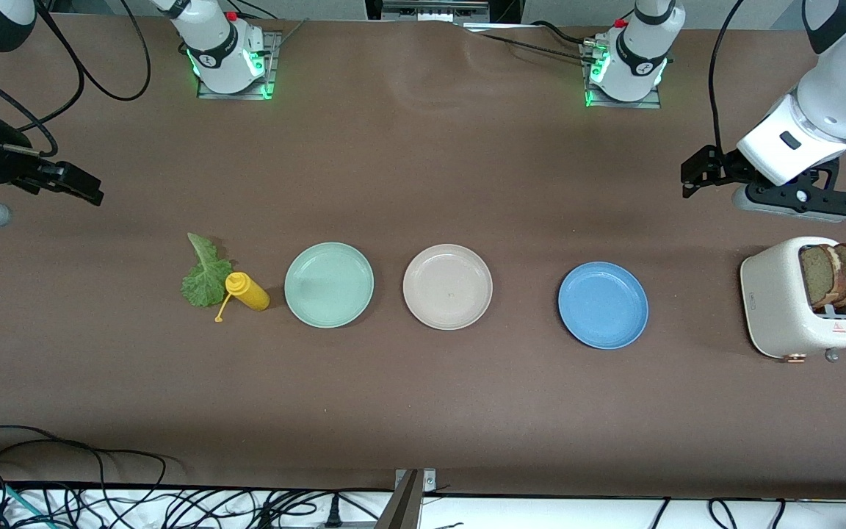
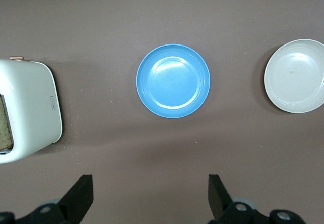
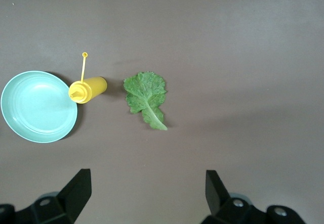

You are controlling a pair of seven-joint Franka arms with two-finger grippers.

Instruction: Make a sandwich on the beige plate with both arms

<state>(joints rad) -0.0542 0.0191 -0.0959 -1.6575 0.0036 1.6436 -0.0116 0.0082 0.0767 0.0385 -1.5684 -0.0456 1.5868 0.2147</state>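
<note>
- Nothing assembled yet: beige plate (image 1: 447,286) bare at mid-surface, between mint green plate (image 1: 329,284) and blue plate (image 1: 603,305).
- Bread slices (image 1: 834,274) upright in the toaster (image 1: 801,300) near the left arm's end; lettuce leaf (image 1: 204,275) flat beside the yellow squeeze bottle (image 1: 247,291) toward the right arm's end.
- Left hand (image 1: 696,176) open, empty, up in the air short of the toaster.
- Right hand (image 1: 74,184) open, empty, well apart from the lettuce.
- Best first move, probably: come down straight over one slice's top edge and pinch across its thickness.
</note>
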